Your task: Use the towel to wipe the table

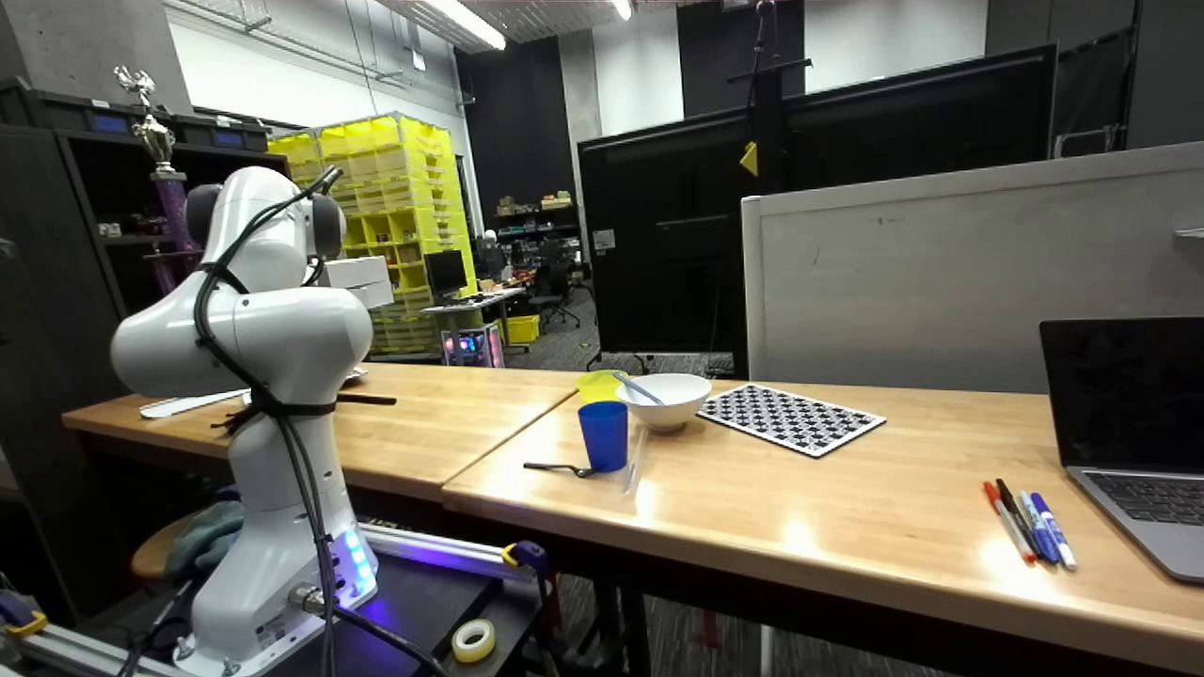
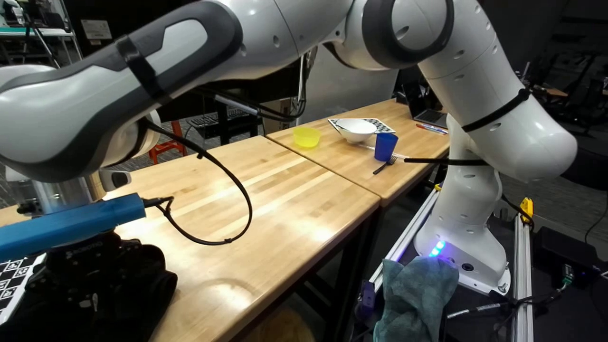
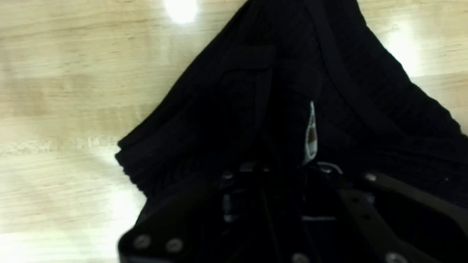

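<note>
gripper clamping black cloth on wooden table

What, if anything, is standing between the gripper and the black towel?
Nothing visible: in the wrist view, the gripper is right at the black towel, its tips hard to make out against the dark folds.

The arm is glossy white and rounded, with dark grey trim. Black cables run along it, held by black straps, and it carries a silvery collar and a long blue box with a black lead. Blue lights glow on the white base; silvery screws dot the black fingers.
</note>
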You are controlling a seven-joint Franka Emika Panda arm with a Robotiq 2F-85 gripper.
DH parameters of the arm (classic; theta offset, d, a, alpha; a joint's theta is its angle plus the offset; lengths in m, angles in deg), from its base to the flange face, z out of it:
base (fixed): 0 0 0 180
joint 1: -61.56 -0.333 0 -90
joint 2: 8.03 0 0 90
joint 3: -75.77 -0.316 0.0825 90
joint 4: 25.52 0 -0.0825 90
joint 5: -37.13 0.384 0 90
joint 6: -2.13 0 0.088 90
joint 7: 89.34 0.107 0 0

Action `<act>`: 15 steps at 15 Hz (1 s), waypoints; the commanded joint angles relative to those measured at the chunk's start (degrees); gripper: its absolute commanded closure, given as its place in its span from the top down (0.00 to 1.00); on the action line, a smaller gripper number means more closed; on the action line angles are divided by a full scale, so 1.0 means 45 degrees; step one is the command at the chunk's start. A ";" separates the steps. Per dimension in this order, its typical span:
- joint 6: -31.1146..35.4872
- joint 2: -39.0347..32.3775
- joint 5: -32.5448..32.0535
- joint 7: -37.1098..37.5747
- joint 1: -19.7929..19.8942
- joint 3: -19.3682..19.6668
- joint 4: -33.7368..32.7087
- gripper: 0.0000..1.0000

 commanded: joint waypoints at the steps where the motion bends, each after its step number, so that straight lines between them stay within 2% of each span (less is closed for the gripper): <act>1: -0.0547 -0.0197 -0.0303 0.0309 -0.0315 0.0307 -0.0641 0.48; 8: -0.0907 0.0714 -0.0529 0.0404 -0.0225 0.0400 -0.0378 0.96; 10: -0.1077 0.1028 -0.0604 0.0343 -0.0185 0.0438 -0.0344 1.00; 15: -0.1567 0.1924 -0.0788 0.0268 -0.0104 0.0614 -0.0201 1.00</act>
